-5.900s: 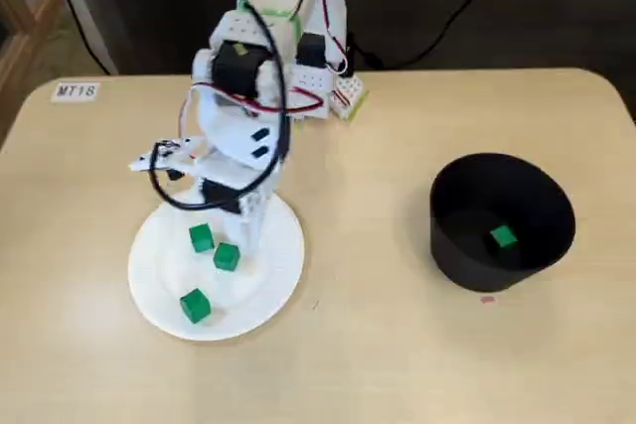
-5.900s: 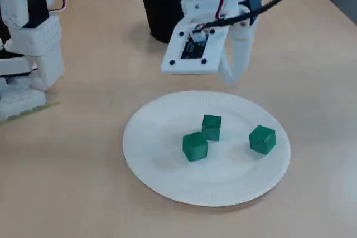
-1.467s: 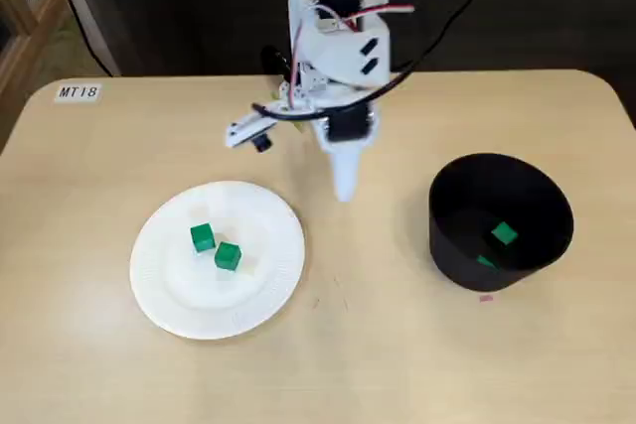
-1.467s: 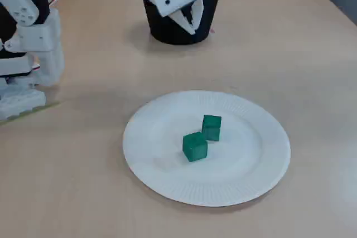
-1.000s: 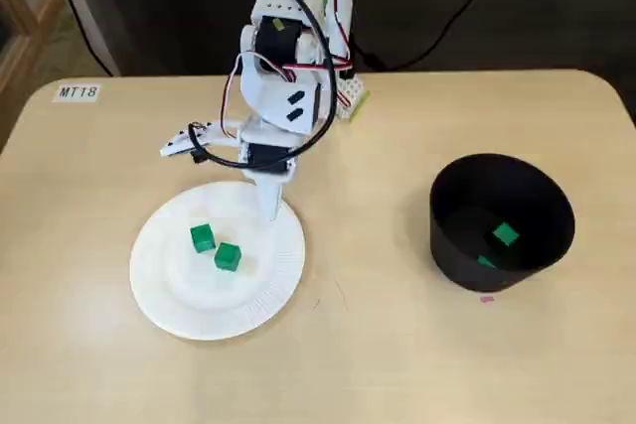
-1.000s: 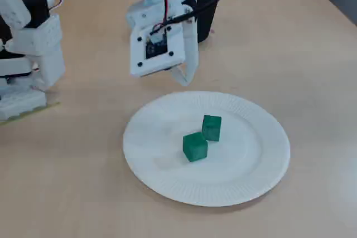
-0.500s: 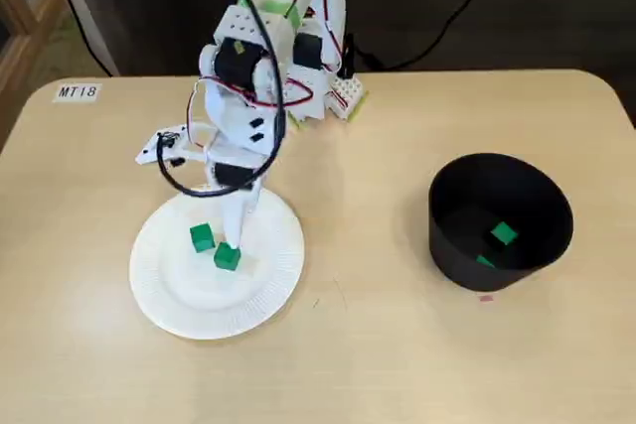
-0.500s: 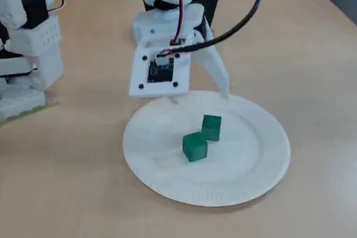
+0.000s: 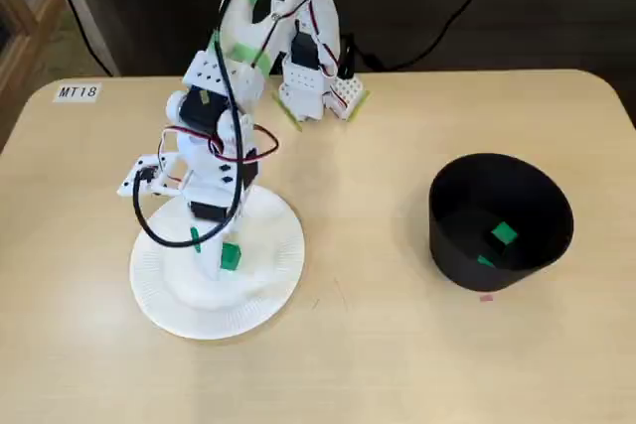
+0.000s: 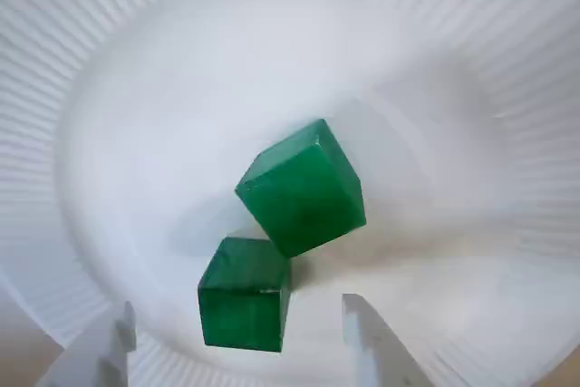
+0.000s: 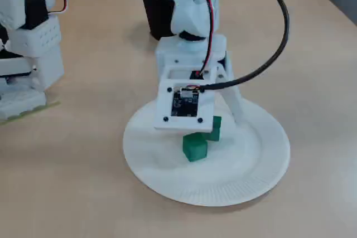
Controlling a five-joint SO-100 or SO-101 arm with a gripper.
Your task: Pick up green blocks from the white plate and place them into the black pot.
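At the far left of the table (image 9: 89,345), in a fixed view from above, sits a small label (image 9: 77,92) reading MT18. Right of it and nearer lies the plate (image 9: 159,295). The arm (image 9: 204,111) bends down over the plate from its base (image 9: 310,86) at the table's far edge.

Two green cubes show on the plate in that view. A left block (image 9: 195,238) is mostly hidden behind the arm, and a right block (image 9: 231,256) lies just beside the arm's tip. In a fixed view from the side, the pair lies near the plate's middle, touching, partly under the wrist's circuit board (image 11: 184,104).

The wrist view looks down on the plate. A tilted block (image 10: 304,186) in the middle touches a lower block (image 10: 245,293) at one corner. The claw (image 10: 237,328) is open. Its white fingertips (image 10: 367,337) stand on either side of the lower block, with bare plate between each tip and the cube, so it grips nothing. The lower one is the right block of the view from above.

Well to the right stands the pot (image 9: 452,245), upright and apart from the plate. On its floor lies a third block (image 9: 504,234) in plain sight. A fourth block (image 9: 484,261) is partly hidden by the near wall. A small pink mark (image 9: 486,297) lies on the table just in front of the pot.
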